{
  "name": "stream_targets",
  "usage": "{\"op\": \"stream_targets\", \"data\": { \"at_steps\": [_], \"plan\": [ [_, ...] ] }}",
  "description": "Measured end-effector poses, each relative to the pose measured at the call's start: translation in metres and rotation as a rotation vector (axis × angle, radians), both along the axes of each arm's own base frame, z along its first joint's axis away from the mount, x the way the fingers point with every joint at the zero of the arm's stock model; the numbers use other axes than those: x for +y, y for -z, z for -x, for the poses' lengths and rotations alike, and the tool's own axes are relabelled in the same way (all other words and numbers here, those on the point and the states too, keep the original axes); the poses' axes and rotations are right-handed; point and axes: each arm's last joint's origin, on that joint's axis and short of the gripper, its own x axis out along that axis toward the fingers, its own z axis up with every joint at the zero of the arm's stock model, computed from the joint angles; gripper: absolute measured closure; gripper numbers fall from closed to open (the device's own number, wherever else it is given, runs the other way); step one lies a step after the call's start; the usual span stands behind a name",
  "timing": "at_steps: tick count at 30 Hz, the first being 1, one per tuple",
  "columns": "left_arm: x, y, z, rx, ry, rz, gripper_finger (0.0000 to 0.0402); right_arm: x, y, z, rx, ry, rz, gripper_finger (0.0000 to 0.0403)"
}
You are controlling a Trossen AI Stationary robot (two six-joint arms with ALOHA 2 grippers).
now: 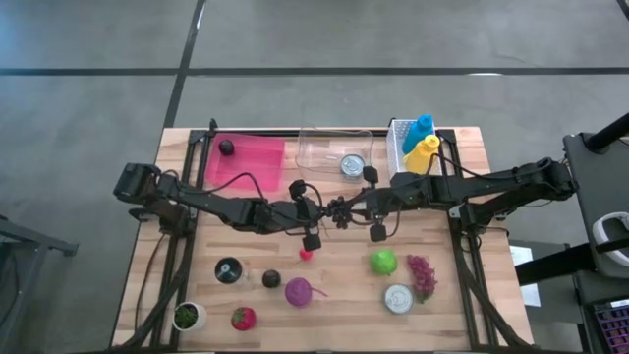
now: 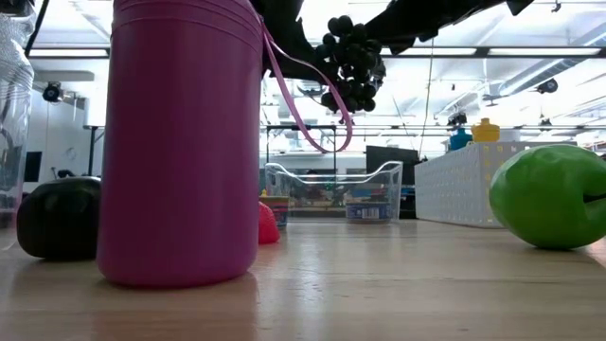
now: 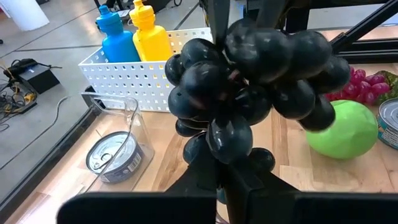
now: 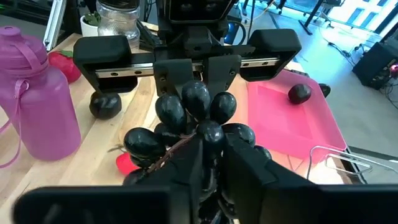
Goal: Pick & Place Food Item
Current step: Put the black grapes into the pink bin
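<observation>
Above the middle of the pale, wood-grained table [image 1: 334, 270], the two dark arms meet nose to nose, with a bunch of glossy black plastic grapes [image 1: 340, 210] held in the air between them. The left gripper [image 1: 324, 209] is clamped on the bunch — its fingers pressed together under the round, shiny berries in its own wrist view. The right gripper [image 1: 354, 209] has its fingers around the same bunch from the other side, only slightly parted; whether it grips cannot be told.

In the low view the grapes hang clear of the tabletop, above a clear, thin-walled plastic bin [image 2: 331, 189].

On the wood below lie a smooth green apple [image 1: 383, 261], a cluster of knobbly reddish-purple grapes [image 1: 422, 274], a ribbed metal can [image 1: 398, 298], a matte purple bottle with a loop strap [image 1: 298, 291], a small dark rounded fruit [image 1: 271, 278] and a small red piece [image 1: 306, 254].

Behind the arms sit a flat pink tray [image 1: 246, 160] and a perforated white basket [image 1: 401, 143] holding a blue squeeze bottle [image 1: 420, 129] and a yellow squeeze bottle [image 1: 425, 151] — both upright.
</observation>
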Motion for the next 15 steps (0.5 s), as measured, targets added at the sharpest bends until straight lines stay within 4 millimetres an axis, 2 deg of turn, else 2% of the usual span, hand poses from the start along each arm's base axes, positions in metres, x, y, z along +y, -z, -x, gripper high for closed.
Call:
{"op": "stream_targets", "data": {
  "at_steps": [9,15],
  "plan": [
    [0.0001,-0.0001,0.0001,-0.001,-0.003,-0.001,0.0398,0.0,0.0003,0.0001,0.003,0.001,0.001,0.0242],
    [0.0005,-0.0003,0.0004,0.0,-0.017,-0.007,0.0398,-0.0003,-0.0046,0.0037,-0.017,0.001,0.003,0.0206]
  ]
}}
